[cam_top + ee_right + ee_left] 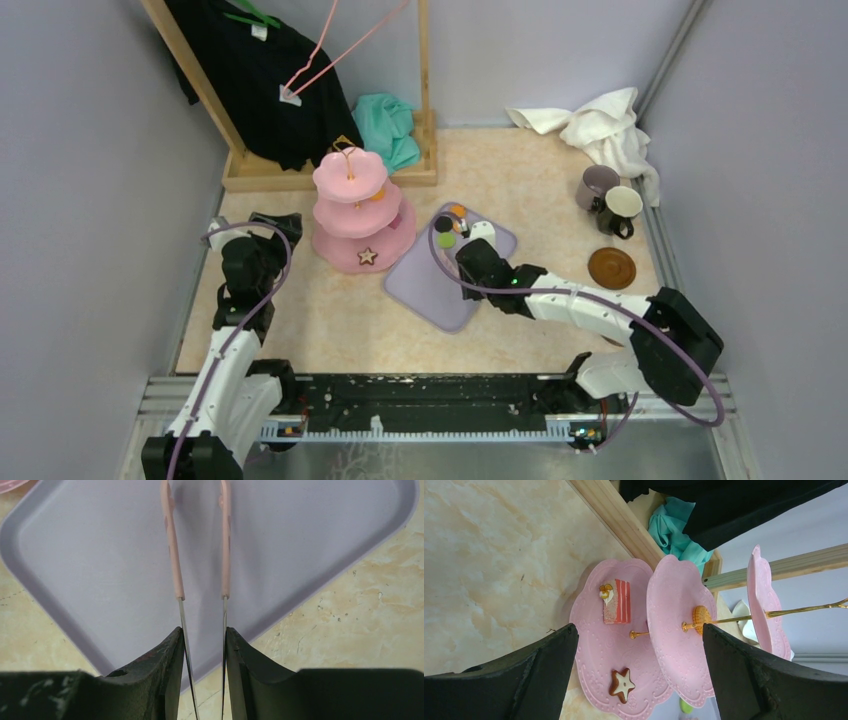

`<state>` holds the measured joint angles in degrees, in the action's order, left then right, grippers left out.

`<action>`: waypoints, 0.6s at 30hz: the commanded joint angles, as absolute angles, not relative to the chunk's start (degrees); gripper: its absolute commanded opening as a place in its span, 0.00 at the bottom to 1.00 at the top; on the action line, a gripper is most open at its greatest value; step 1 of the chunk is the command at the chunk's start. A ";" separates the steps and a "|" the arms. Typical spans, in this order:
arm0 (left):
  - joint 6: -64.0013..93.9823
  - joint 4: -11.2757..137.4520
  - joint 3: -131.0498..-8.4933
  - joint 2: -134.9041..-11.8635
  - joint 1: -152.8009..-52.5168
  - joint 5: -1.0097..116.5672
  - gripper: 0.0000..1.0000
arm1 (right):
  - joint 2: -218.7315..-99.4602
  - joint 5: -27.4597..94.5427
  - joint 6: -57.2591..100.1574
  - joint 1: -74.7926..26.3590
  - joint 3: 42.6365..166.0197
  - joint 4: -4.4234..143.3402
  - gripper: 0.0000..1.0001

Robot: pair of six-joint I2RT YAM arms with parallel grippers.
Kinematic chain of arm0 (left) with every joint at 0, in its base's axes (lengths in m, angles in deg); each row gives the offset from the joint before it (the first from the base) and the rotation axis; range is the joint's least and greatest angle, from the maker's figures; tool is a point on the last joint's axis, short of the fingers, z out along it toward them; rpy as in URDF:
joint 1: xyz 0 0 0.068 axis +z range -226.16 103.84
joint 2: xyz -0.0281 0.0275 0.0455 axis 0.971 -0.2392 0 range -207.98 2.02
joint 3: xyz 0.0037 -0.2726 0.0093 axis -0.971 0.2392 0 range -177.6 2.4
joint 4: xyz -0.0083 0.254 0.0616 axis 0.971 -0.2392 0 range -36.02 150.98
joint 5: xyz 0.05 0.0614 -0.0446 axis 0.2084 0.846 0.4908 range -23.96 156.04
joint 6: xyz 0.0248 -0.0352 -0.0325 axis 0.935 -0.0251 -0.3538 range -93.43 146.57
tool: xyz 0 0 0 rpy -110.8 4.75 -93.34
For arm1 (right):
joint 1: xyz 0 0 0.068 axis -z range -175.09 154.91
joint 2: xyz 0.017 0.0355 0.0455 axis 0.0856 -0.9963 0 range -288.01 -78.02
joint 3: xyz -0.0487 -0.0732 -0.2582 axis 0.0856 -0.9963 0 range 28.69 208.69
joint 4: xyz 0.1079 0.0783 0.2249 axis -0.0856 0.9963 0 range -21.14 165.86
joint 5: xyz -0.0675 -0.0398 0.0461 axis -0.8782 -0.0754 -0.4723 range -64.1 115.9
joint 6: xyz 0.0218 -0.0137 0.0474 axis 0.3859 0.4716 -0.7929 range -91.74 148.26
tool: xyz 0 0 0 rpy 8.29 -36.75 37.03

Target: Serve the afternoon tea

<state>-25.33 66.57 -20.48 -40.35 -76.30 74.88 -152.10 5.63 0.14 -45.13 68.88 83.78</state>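
- Across the marbled table [330, 330], the pink three-tier stand [360, 215] is left of centre with the lilac tray [420, 290] just beside it. The mauve mug [597, 186], cream mug [622, 205] and brown saucer [611, 267] sit well apart at the right side, where a wide swing of the right arm could knock them.
- On the stand's bottom tier lie a cake slice [618, 601] and a star cookie [622, 684]. The stand is tall on a thin gold post, so a bump while loading could tip it and spill both.
- Facing the stand, the left gripper [639, 627] is wide and empty; advancing carelessly, it would shove the stand.
- Over bare tray, the right gripper [204, 640] clamps the thin pink tongs [172, 545] by their steel shanks, their arms apart. Too light a squeeze may let them twist or slip.
- At the tray's far corner, near the tongs, lie the orange round [457, 211], black round [444, 224] and green round [447, 241]. Being small, they could squirt out or roll.
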 commanded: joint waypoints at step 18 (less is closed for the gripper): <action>-25.79 68.72 -20.04 -40.43 -75.60 74.30 0.99 | -159.05 9.14 3.89 -40.72 78.18 80.54 0.36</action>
